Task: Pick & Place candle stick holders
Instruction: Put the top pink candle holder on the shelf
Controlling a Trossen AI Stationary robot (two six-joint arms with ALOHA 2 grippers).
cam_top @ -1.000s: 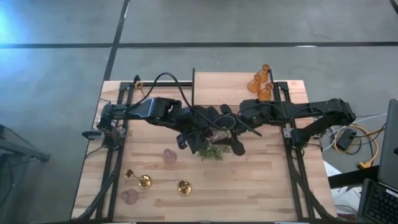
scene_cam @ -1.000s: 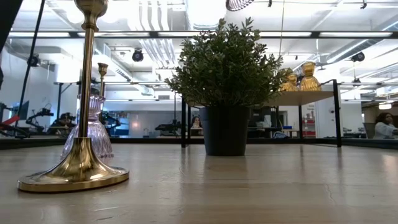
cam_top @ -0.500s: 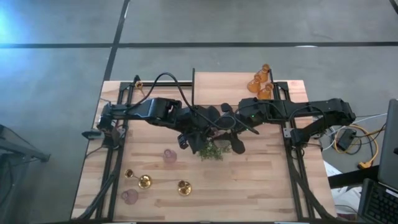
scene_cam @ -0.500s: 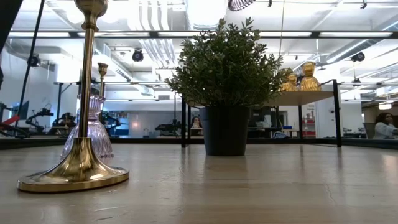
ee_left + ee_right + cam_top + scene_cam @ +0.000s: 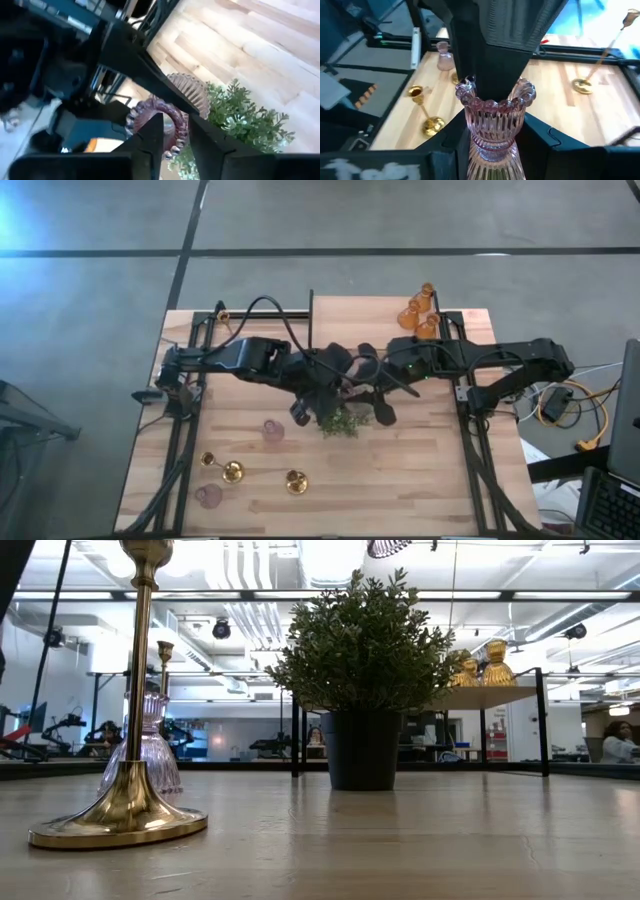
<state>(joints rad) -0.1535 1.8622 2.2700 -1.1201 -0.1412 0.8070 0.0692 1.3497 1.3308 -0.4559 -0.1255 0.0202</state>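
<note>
The counter (image 5: 420, 460) is taken up at its centre by a potted plant (image 5: 345, 420), which serves as the landmark here. Above that plant the two arms are met: the left gripper (image 5: 175, 132) and the right gripper (image 5: 492, 125) are both set about one pink glass holder (image 5: 493, 125), held in the air over the foliage. In the right wrist view the fingers (image 5: 555, 142) of the right gripper are closed against the ribbed body of that holder, while the left arm's fingers (image 5: 150, 135) are seen opening at its scalloped rim, so a handover between the arms is judged to be under way.

The task is judged to be about a third done. Three amber holders (image 5: 420, 315) are grouped at the far right corner, well apart from the plant and seemingly on a raised shelf in the low view. On the left side of the plant five holders are left: two pink ones (image 5: 272, 431) and three brass ones (image 5: 296, 481), all upright and spaced apart.

The only container is the plant's dark pot (image 5: 362, 750), filled by the plant alone; no holder is kept in anything.
</note>
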